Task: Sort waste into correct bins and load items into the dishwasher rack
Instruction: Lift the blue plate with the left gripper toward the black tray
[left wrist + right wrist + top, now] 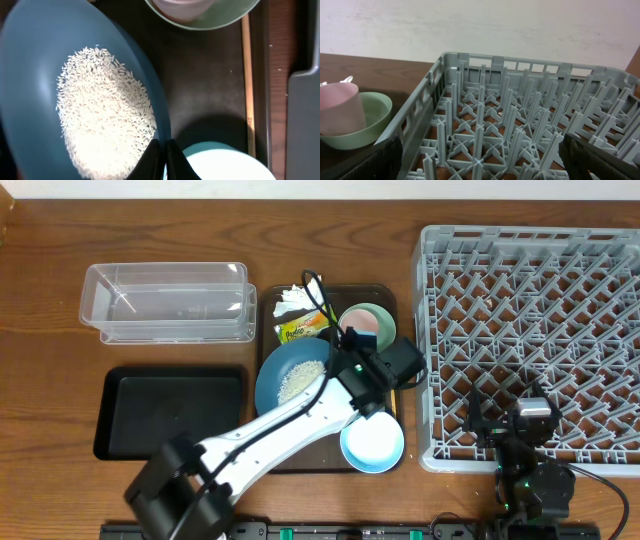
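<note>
The dark-blue dish [272, 375] holds a heap of rice [300, 380] in the air above the brown serving tray. My left gripper [343, 376] is shut on the dish's right rim [162, 156]; the rice [105, 110] lies just left of the fingers. The light-blue bowl [372, 443] sits right below it. The pink cup [372, 323] stands inside the pale-green bowl [350, 315]. The tissue [292, 300] and snack wrapper [305, 328] lie at the tray's back. A wooden stick [246, 85] lies along the tray's right edge. My right gripper [480, 162] is open over the grey rack [535, 240].
The clear tub [165, 302] stands at the back left, with the black tray [170, 412] in front of it. The brown serving tray [385, 292] lies between them and the rack. The rack's pegs [520, 130] stand upright below my right gripper.
</note>
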`<state>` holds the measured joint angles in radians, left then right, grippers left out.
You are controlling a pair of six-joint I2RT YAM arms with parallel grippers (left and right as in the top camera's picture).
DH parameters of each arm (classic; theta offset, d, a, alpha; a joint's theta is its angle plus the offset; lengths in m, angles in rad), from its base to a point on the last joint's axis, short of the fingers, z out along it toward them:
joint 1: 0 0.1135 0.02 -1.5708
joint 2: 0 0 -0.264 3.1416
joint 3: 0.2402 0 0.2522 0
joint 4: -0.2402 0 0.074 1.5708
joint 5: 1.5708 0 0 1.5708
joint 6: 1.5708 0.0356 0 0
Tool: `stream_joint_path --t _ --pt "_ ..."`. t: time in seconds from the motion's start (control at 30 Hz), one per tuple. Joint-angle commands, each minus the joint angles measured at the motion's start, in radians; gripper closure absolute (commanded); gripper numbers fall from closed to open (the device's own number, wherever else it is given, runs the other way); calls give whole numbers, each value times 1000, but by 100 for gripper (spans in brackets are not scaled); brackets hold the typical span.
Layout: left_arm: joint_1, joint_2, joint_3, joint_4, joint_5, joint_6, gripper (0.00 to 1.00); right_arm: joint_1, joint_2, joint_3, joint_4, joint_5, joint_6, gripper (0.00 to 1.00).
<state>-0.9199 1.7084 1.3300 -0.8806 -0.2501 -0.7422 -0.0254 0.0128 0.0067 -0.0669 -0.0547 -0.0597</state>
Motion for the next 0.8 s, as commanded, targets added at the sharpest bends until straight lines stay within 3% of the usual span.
stream_joint_path --t 0.0,0.43,0.77 --pt "9 -72 -2 -25 -79 27 94 10 -1 -1 -4 2 -9 1" --pt "107 -287 -2 -114 -90 54 94 10 -1 -1 -4 2 -9 1" --pt "285 -394 -2 -126 43 116 94 10 -1 -1 -4 2 -9 1"
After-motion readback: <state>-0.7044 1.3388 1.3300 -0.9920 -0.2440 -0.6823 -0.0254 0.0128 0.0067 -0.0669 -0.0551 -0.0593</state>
